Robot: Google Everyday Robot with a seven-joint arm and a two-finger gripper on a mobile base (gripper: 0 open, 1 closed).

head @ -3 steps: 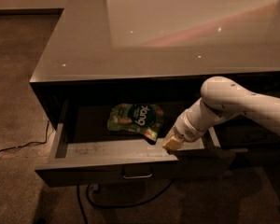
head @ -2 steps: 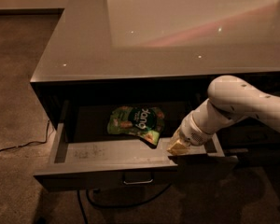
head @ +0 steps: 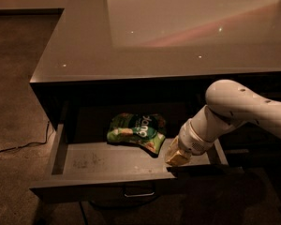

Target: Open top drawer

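Observation:
The top drawer (head: 79, 184) is pulled well out of the dark cabinet, its tall front facing me with a small loop handle (head: 139, 191) at centre. Its paler scuffed floor (head: 107, 161) shows. A green snack bag (head: 136, 131) lies inside near the back. My gripper (head: 177, 157) hangs on the white arm (head: 234, 109) at the drawer's right front, just behind the front panel and to the right of the bag.
The cabinet's glossy grey top (head: 145, 36) overhangs the drawer. A cable (head: 18, 146) runs over the carpet at the left. A lower drawer front (head: 253, 172) sits in shadow at the right.
The drawer has slid further out toward me. My gripper and arm have moved toward me and to the right with it.

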